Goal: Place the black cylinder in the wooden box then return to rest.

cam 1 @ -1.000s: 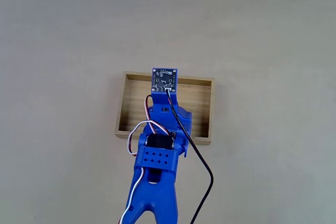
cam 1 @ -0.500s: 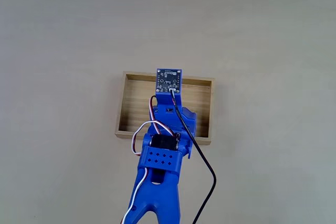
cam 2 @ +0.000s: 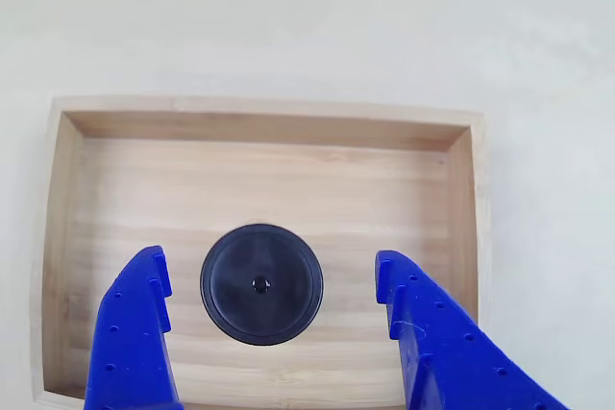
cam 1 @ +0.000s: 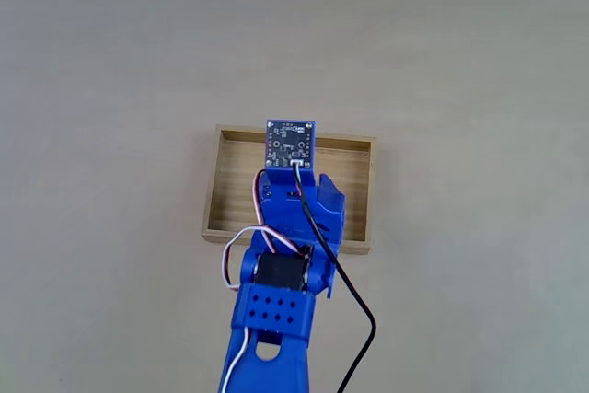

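Black plastic, short and round with a dimple at the centre of its top, the small black cylinder (cam 2: pixel 261 284) stands upright on the striped floor of the shallow rectangular wooden box (cam 2: pixel 269 117) of light wood, toward the near wall and roughly midway between the side walls in the other view; it touches neither wall. Two blue fingers (cam 2: pixel 135 333) flank it, one on each side, with clear floor showing between each finger and the cylinder, so the blue two-finger gripper (cam 2: pixel 274 280) is spread wide and pinches nothing; the placing looks done, and the step in hand is judged to be the withdrawal toward rest. Doing that well calls for a straight lift first, jaws kept apart, so neither finger brushes the cylinder and tips or rolls it; only once the fingertips are above the low walls should the arm swing back, since the near wall lies just under them. In the fixed view the blue arm (cam 1: pixel 276 310) reaches over the box (cam 1: pixel 354 146) on the pale table (cam 1: pixel 479 62), a blue square circuit board (cam 1: pixel 290 144) sitting atop the wrist; a black cable (cam 1: pixel 354 306) trails off it and could snag if the retreat is hurried.
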You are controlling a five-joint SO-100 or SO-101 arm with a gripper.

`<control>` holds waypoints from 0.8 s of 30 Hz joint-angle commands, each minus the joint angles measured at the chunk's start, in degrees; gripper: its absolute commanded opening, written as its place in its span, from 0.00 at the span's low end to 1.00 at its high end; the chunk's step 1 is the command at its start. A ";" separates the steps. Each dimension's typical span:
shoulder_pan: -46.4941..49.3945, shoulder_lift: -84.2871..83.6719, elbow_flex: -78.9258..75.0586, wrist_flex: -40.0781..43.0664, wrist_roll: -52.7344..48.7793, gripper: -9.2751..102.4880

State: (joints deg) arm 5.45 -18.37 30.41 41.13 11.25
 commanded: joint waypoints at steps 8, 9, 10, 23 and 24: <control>0.00 -29.79 12.48 4.22 -5.10 0.35; 0.09 -32.78 14.24 4.57 -5.89 0.34; 0.18 -35.77 16.17 5.01 -6.33 0.34; 0.18 -65.39 36.74 13.89 -15.03 0.30; 0.00 -66.27 37.44 15.03 -15.29 0.28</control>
State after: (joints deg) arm 5.19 -78.05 66.97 53.70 -2.46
